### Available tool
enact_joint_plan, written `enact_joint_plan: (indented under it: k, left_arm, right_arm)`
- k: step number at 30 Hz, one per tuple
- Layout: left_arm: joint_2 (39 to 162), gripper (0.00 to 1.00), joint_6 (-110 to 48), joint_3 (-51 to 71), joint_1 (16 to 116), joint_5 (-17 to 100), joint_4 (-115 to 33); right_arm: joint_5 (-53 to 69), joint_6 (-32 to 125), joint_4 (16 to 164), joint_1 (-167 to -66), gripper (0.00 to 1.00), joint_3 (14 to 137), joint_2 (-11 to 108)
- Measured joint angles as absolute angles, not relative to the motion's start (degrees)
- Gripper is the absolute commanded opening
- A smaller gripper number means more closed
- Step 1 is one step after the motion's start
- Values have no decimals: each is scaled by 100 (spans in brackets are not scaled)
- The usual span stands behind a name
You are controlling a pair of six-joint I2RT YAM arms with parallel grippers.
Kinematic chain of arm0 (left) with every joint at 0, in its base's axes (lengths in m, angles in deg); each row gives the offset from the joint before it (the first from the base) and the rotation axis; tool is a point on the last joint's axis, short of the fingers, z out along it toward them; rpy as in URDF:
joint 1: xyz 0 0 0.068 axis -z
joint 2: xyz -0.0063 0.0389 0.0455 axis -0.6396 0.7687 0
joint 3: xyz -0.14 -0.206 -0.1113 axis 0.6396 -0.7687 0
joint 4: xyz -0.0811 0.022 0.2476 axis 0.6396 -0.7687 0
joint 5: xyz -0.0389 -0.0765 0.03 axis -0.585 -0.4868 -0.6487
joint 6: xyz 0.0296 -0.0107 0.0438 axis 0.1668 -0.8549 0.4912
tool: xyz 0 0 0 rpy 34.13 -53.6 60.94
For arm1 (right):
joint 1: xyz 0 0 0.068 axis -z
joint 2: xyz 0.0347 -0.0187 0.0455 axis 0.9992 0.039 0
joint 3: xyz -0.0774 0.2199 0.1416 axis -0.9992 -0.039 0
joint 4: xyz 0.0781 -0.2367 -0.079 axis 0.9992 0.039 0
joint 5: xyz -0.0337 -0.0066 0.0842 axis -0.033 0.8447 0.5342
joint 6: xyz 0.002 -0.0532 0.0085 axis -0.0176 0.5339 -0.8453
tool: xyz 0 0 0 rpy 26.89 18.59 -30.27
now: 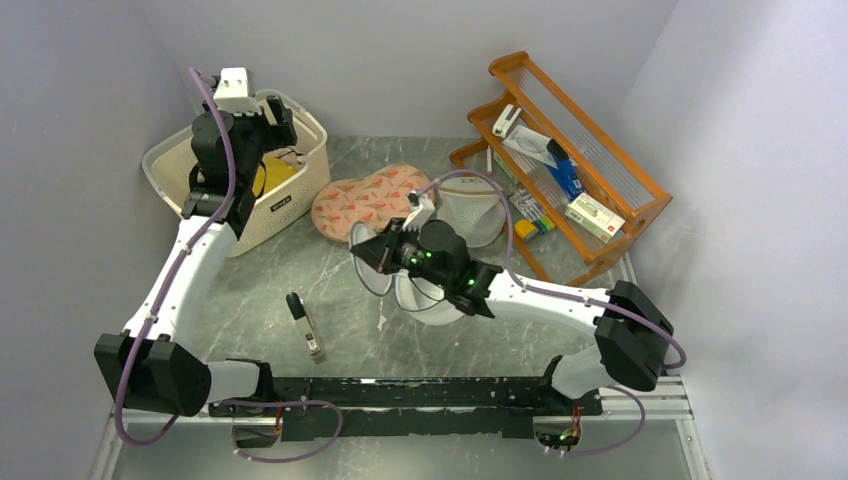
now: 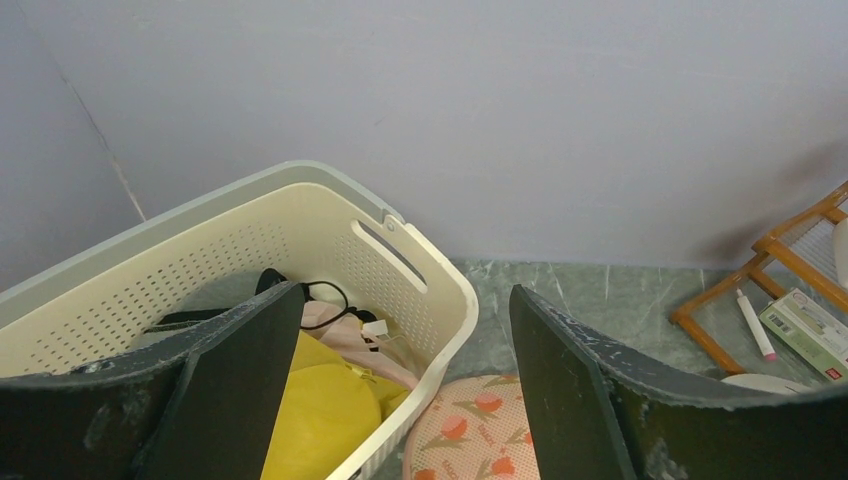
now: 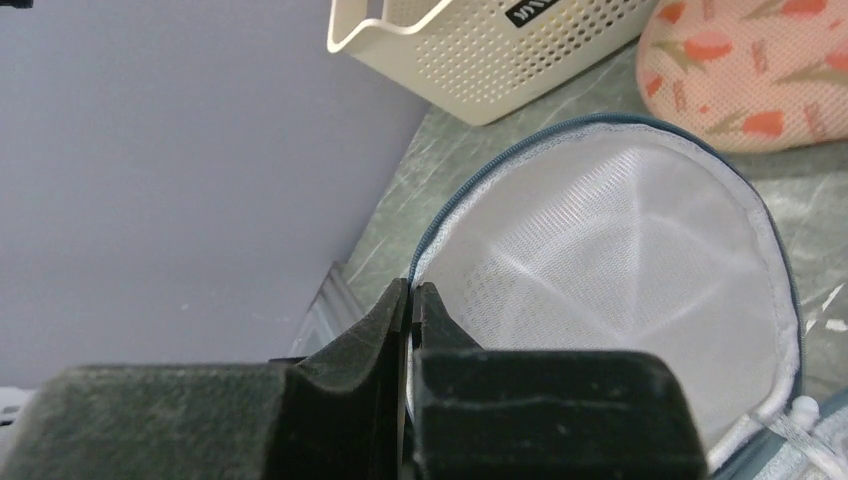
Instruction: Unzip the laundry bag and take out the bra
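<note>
The laundry bag [image 1: 432,298] is a white round mesh drum in the middle of the table, and its flat circular top [image 3: 600,260] with a dark zip edge stands lifted open. My right gripper [image 1: 363,256] [image 3: 411,290] is shut on the rim of that top. My left gripper [image 1: 276,116] [image 2: 405,293] is open and empty, high above the cream basket [image 1: 290,200]. Yellow cloth [image 2: 320,410] and pink cloth [image 2: 345,335] lie in the basket. I cannot tell which one is the bra.
A pink tulip-print mesh pad [image 1: 365,198] lies beside the basket. A white cone-shaped mesh bag with a tan rim [image 1: 478,210] stands behind the laundry bag. A wooden rack [image 1: 570,165] with small items is at the back right. A black handle-like object [image 1: 305,322] lies front left.
</note>
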State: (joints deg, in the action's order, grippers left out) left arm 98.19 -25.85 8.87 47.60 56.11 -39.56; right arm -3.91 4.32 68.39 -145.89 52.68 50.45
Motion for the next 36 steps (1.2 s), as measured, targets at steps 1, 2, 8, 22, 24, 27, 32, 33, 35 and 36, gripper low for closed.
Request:
enact_joint_plan:
  k: [1, 2, 8, 22, 24, 27, 32, 33, 35, 36]
  left_arm:
    - [9826, 86, -2585, 887, 4778, 5611, -3956]
    - [9837, 86, -2585, 887, 4788, 5611, -3956]
    - [9915, 87, -2581, 887, 4843, 5609, -3956]
    - [9920, 88, -2518, 887, 4987, 5622, -3956]
    - [9920, 88, -2496, 887, 5011, 5639, -3956]
    - [9922, 88, -2474, 887, 5038, 5648, -3956]
    - [9922, 89, -2413, 887, 5086, 5722, -3956]
    - [9922, 89, -2397, 887, 5114, 5744, -3956]
    - [9931, 89, -2369, 887, 5162, 5762, -3956]
    - [9940, 89, -2365, 887, 5186, 5764, -3956]
  right_arm:
    - [-199, 268, 6590, -14533, 0, 5054, 4981]
    - [-101, 148, 6448, -14476, 0, 4921, 4935]
    - [540, -593, 5397, -14251, 0, 4534, 4872]
    - [1126, -1258, 4568, -14198, 0, 4184, 4638]
    - [1132, -1293, 4634, -14054, 0, 3913, 4509]
    - [1115, -1374, 4807, -13781, 0, 3493, 4350]
    - [1021, -1350, 5408, -13516, 0, 3096, 4098]
    - [979, -1302, 5596, -13490, 0, 3050, 4009]
    - [916, -1190, 5893, -13459, 0, 2986, 3853]
    - [870, -1114, 6053, -13431, 0, 2954, 3764]
